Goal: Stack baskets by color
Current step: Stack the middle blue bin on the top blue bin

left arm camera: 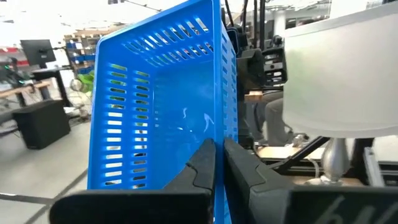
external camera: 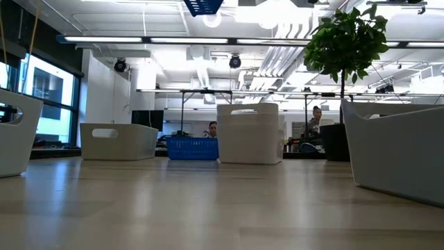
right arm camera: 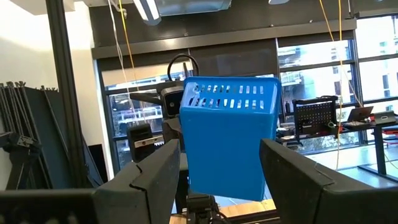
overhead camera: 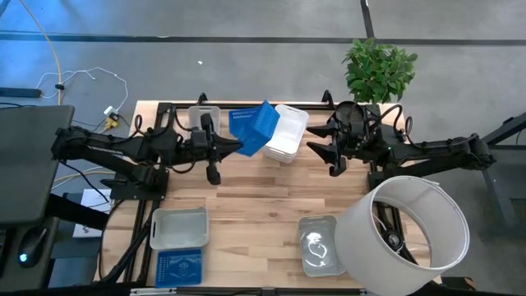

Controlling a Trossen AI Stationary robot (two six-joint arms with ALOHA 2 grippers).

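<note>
Holding a blue basket [overhead camera: 261, 127] by its wall, the left gripper [left arm camera: 219, 163] has its fingers clamped together on the thin plastic, keeping the basket tilted in the air above the back of the surface [overhead camera: 263, 205]. Another blue basket [overhead camera: 240, 122] sits just beside and below it, next to the white baskets [overhead camera: 287, 131]. The right gripper [right arm camera: 219, 171] faces the lifted basket with fingers apart, holding nothing. The left arm is better placed to lower it there.
</note>
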